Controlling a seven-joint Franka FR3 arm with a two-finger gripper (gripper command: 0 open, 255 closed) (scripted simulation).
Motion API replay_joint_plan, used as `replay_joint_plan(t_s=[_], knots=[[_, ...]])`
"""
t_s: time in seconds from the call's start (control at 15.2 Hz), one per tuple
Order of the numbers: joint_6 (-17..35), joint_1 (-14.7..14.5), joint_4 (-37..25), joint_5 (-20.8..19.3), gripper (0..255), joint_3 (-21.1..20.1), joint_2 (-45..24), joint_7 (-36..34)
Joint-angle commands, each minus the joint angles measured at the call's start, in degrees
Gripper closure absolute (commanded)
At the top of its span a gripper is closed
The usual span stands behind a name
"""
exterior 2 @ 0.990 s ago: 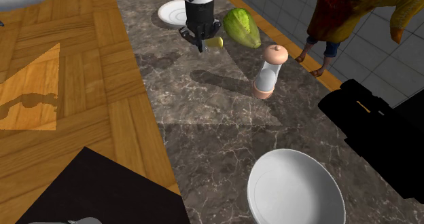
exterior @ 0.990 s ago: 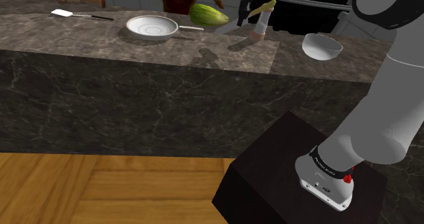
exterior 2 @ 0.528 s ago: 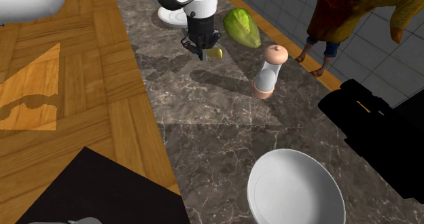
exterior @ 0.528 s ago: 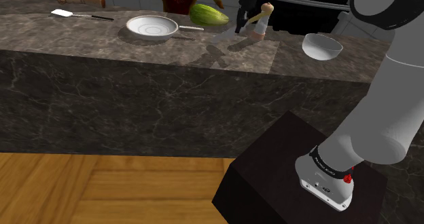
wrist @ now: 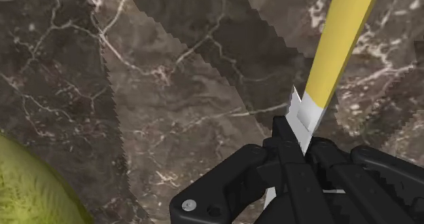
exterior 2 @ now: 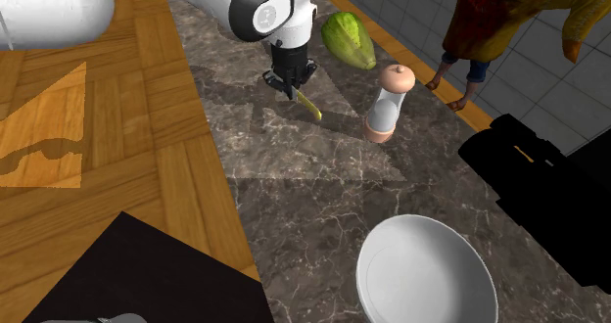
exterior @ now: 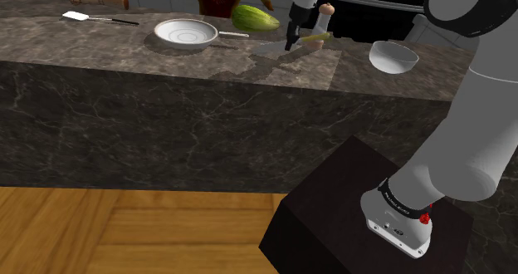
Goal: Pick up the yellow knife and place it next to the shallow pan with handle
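tool (wrist: 297,138): clamped on yellow knife (wrist: 338,43) at its white end | over marble counter (wrist: 163,114)

One shallow white pan (exterior: 187,34) with a thin handle is sitting on the dark marbled worktop (exterior: 100,46). One yellow knife (exterior 2: 309,106) is showing just above that surface, and one black pincer (exterior 2: 290,88) is showing with it. One white spatula (exterior: 90,17) with a dark handle is lying on the worktop. One green leafy vegetable (exterior: 255,18) is resting there too. One pale mill (exterior 2: 385,101) with a round knob is standing upright. One white bowl (exterior 2: 423,272) is sitting on the stone.
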State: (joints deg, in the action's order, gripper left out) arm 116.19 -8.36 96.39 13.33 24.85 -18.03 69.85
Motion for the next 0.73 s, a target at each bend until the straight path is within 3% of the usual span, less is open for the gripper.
replay_joint_plan(t_s=[0.0, 0.53, 0.59, 0.66], knots=[[1.8, 0.1, 1.2, 0.5, 255, -0.2, -0.7, 0.4], [1.8, 0.1, 1.2, 0.5, 255, -0.2, -0.7, 0.4], [1.8, 0.1, 1.2, 0.5, 0, -0.2, -0.7, 0.4], [1.8, 0.1, 1.2, 0.5, 0, -0.2, -0.7, 0.4]])
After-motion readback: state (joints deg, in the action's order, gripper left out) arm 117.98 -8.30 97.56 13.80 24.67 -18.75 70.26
